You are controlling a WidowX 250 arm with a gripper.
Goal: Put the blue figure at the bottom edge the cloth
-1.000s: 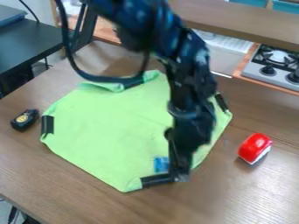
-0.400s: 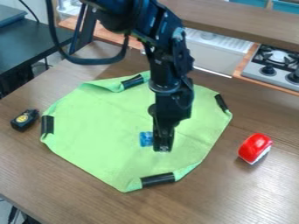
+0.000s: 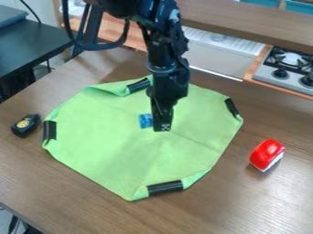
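Bright blue and blocky, the small figure [image 3: 145, 120], partly hidden, appears pinched by the end effector [image 3: 162, 128].

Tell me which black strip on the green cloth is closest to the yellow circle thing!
The left strip, just beside the small black thing with the yellow circle. The top strip, right strip and bottom strip are all farther from it.
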